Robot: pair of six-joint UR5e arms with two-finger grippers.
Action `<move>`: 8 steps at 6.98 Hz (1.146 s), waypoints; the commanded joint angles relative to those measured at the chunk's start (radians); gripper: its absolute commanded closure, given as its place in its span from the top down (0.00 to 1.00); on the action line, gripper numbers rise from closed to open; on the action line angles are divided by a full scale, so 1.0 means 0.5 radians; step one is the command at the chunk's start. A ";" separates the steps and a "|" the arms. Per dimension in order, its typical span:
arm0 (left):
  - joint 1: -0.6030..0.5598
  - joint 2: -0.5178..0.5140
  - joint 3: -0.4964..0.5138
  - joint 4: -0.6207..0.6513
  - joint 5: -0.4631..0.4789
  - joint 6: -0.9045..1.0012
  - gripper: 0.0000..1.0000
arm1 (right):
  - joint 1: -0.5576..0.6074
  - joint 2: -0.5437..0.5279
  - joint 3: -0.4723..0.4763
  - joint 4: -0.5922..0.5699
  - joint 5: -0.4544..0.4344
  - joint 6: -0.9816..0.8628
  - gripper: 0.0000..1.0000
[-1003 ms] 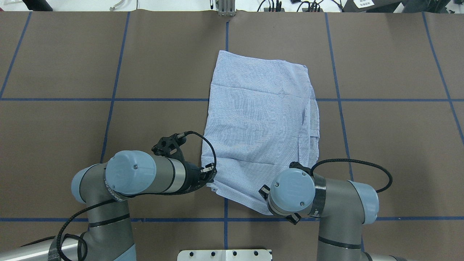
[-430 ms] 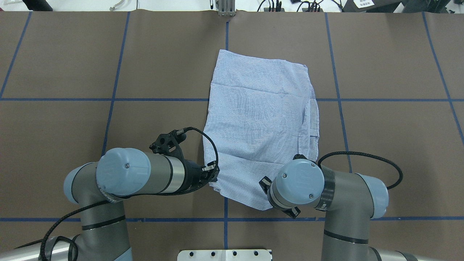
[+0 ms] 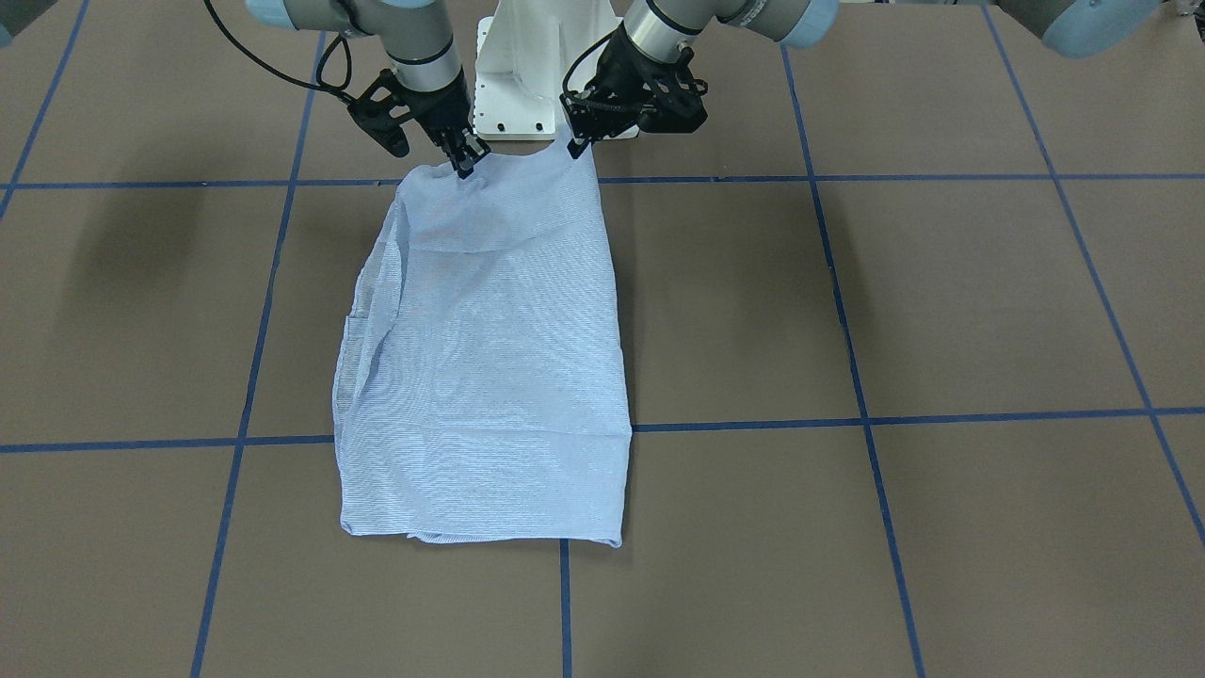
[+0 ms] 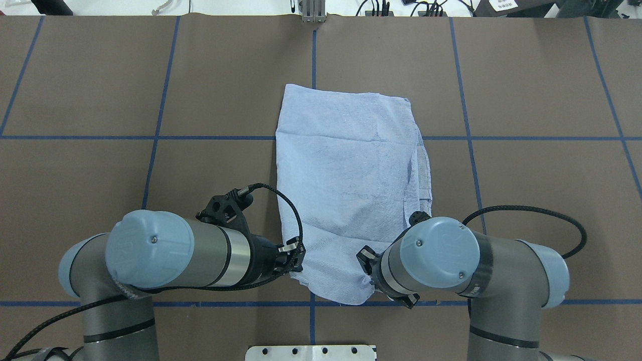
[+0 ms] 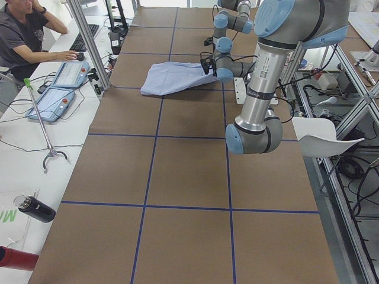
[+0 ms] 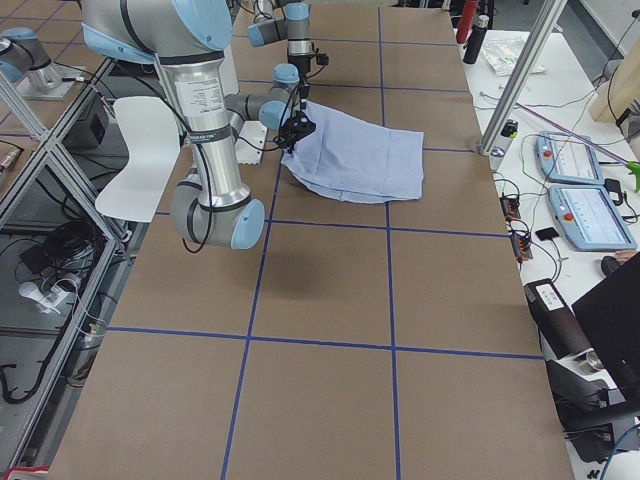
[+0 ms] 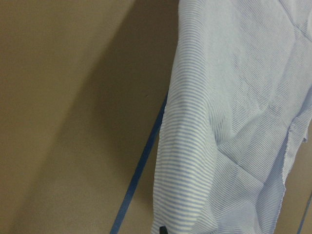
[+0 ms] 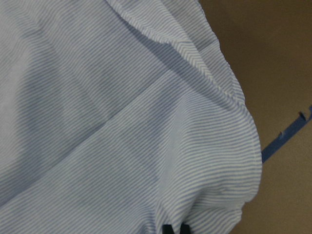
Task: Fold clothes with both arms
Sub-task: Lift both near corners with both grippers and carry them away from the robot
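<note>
The clothes are one light blue and white fine-striped shirt [image 4: 346,170], folded into a long rectangle on the brown table [image 4: 100,100] in front of me. Its far part lies flat [image 3: 490,424]. Its near edge is raised off the table and stretched between both arms. My left gripper [image 4: 297,258] is shut on the near left corner [image 3: 576,141]. My right gripper [image 3: 466,165] is shut on the near right corner; in the overhead view it is hidden under its wrist. Both wrist views show striped cloth [image 7: 234,122] [image 8: 122,122] hanging just ahead of the fingertips.
The white pedestal base [image 3: 522,85] stands just behind the raised edge. Blue tape lines [image 4: 160,100] divide the table into squares. In the exterior left view a seated person [image 5: 23,35] works at a side bench with teach pendants [image 5: 59,89] and bottles [image 5: 35,208].
Both arms have pulled back toward the robot and risen. The shirt has been dragged nearer and a little to the robot's left; its far edge has slid toward me.
</note>
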 commanded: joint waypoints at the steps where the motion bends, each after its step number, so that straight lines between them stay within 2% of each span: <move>1: 0.090 0.001 -0.164 0.247 -0.120 -0.106 0.00 | 0.021 -0.067 0.231 -0.011 0.150 -0.075 0.00; 3: 0.100 0.004 -0.280 0.394 -0.222 -0.124 0.00 | 0.052 -0.076 0.351 -0.011 0.309 -0.075 0.00; 4: 0.100 0.001 -0.387 0.495 -0.337 -0.121 0.00 | 0.085 -0.076 0.419 -0.011 0.444 -0.075 0.00; 6: 0.100 0.001 -0.690 0.716 -0.528 -0.121 0.00 | 0.110 -0.079 0.560 -0.047 0.579 -0.075 0.00; 7: 0.094 -0.002 -0.792 0.823 -0.550 -0.121 0.00 | 0.174 -0.076 0.642 -0.109 0.680 -0.075 0.00; 8: 0.075 0.001 -0.781 0.824 -0.553 -0.121 0.00 | 0.320 -0.058 0.634 -0.109 0.821 -0.081 0.00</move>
